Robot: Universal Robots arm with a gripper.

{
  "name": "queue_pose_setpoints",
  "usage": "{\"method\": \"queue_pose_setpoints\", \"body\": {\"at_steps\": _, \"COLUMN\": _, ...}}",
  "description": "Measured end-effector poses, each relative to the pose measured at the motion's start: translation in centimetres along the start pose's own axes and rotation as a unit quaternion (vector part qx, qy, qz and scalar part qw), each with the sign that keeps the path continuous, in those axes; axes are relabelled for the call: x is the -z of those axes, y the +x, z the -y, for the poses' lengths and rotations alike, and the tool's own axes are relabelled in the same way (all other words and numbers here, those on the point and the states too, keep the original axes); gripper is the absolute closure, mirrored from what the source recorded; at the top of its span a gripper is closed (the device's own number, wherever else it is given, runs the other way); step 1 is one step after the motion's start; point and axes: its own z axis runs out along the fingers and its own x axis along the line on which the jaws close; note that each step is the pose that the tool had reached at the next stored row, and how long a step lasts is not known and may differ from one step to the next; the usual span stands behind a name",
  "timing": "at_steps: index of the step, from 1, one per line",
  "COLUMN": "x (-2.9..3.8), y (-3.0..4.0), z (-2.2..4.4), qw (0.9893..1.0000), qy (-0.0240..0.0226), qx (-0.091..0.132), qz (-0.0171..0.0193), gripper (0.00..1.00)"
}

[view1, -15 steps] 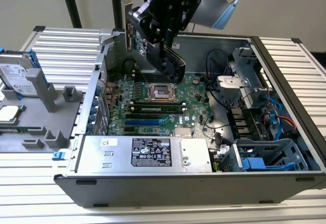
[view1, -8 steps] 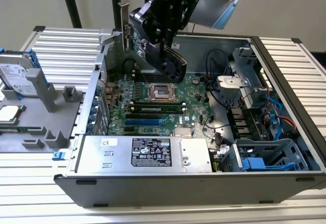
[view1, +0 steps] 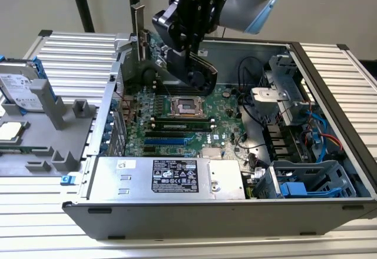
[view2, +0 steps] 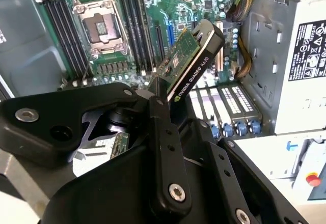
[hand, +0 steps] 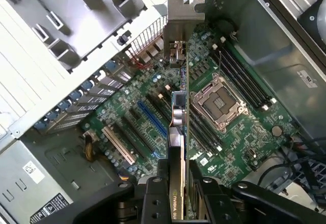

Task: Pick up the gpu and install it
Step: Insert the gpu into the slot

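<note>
Between the fingers [view2: 164,147] is the gpu [view2: 191,56], pinched tight on its two flat sides. It is tilted, up over the open computer case [view1: 235,218]. Below the fingers, inside the case, lies the big green board [view1: 227,103] with a square socket [view1: 187,106]. A grey power box [view1: 171,176] sits in the case too. The case rests on the bench [view1: 65,53].

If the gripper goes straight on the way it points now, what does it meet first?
Most likely the motherboard. The gripper, shut on the gpu, points down into the case, so the card would touch first; depth is unclear.
</note>
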Motion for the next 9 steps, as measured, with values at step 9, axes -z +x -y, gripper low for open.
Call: {"method": "queue_pose_setpoints", "body": {"at_steps": 9, "x": 0.01, "y": 0.00, "z": 0.00, "qw": 0.9986, "qy": -0.0007, "qx": 0.053, "qz": -0.0029, "gripper": 1.00}}
